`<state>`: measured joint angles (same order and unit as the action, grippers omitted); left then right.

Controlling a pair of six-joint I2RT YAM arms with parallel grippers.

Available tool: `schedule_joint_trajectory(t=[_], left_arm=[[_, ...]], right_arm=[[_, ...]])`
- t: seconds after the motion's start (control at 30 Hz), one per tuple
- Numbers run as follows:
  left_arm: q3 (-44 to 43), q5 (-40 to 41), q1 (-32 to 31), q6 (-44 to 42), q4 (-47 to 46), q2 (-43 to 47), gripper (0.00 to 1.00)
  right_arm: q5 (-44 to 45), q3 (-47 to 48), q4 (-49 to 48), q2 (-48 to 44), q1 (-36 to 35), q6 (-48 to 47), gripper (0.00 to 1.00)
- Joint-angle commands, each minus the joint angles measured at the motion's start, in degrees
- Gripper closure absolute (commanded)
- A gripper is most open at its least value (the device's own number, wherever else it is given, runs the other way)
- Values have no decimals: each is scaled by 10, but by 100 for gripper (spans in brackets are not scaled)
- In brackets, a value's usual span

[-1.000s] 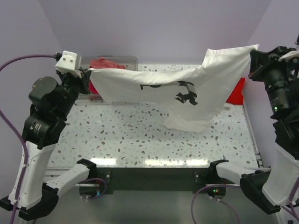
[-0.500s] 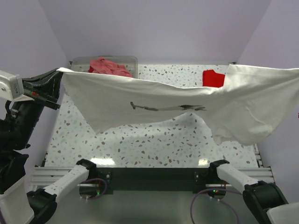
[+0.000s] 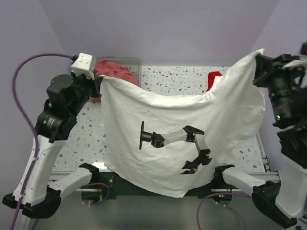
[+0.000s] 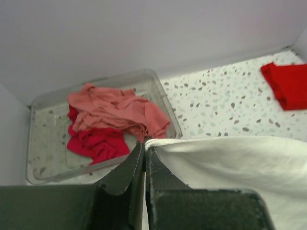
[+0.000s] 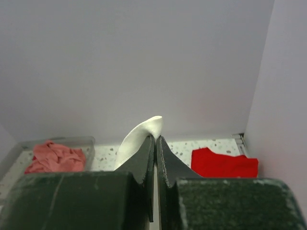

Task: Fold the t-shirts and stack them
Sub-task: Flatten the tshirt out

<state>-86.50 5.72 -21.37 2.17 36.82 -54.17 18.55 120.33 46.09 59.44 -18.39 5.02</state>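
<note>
The white t-shirt (image 3: 144,110) hangs spread between both grippers, its black print facing the top camera and its lower hem draped over the table's near edge. My left gripper (image 3: 100,79) is shut on its upper left corner, and in the left wrist view the cloth (image 4: 230,167) runs off to the right of the pinching jaws (image 4: 145,143). My right gripper (image 3: 259,56) is shut on the upper right corner, with a tuft of white cloth (image 5: 136,139) poking out past its tips (image 5: 156,138). A folded bright red t-shirt (image 3: 214,79) lies at the back right.
A clear plastic bin (image 3: 136,62) stands at the back left holding a salmon-pink shirt (image 4: 120,112) and a crimson one (image 4: 96,143). The speckled table (image 3: 86,139) is walled by lilac panels at the back and both sides. The hanging shirt hides most of the table's middle.
Both arms swung out wide, stretching the white shirt across the table, then came back in. The shirt now hangs lower and flatter, its print fully showing.
</note>
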Motion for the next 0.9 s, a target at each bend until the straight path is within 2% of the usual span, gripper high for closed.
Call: schedule_joint_trajectory(t=[0.0,0.07,0.13,0.17,0.23,0.27,0.3,0.33,0.37,0.4,0.43,0.47,0.5,0.53,0.6,0.63,0.67,0.73,0.8,0.87], left_arm=[[65,54,4,6,-96,-43,100],[99,75,4,5,-120,-88,100],[108,100,6,4,-158,-123,100],[108,114,11,1,-173,-158,100],[80,130,24,5,-193,-193,100],[71,147,25,8,-201,-217,100],[52,151,29,10,-223,-225,87],[40,155,32,13,-228,-235,64],[27,156,32,17,-228,-254,41],[-1,155,32,19,-219,-264,4],[-14,152,32,27,-211,-271,0],[-23,152,32,31,-204,-278,0],[-30,153,32,35,-191,-276,0],[-25,152,32,41,-190,-270,0],[17,145,30,49,-195,-230,0],[36,142,31,61,-199,-213,0],[56,135,31,67,-202,-178,0],[128,131,30,91,-208,-145,0],[203,134,30,107,-206,-108,0],[246,139,30,146,-198,-91,0]], right_arm=[[35,-89,-99,51,-2,-27,100],[39,-130,-139,98,8,-29,100],[-22,-137,-158,138,46,-1,100],[-55,-133,-172,192,100,19,100],[-85,-100,-180,250,135,53,100],[-84,-82,-178,308,149,57,100],[-90,-60,-173,345,154,60,100],[-119,3,-164,379,160,65,100],[-133,41,-121,415,167,68,92],[-142,79,-95,489,167,72,73],[-152,141,-71,516,167,75,59],[-154,156,-37,539,166,76,28],[-152,158,-27,551,167,81,11],[-150,115,-26,540,167,84,2],[-151,18,-91,496,166,92,2],[-152,-81,-118,438,167,93,1],[-155,-124,-154,415,166,95,1],[-170,-231,-172,353,167,105,1],[-184,-296,-195,317,165,119,1],[-205,-383,-216,279,160,126,1]])
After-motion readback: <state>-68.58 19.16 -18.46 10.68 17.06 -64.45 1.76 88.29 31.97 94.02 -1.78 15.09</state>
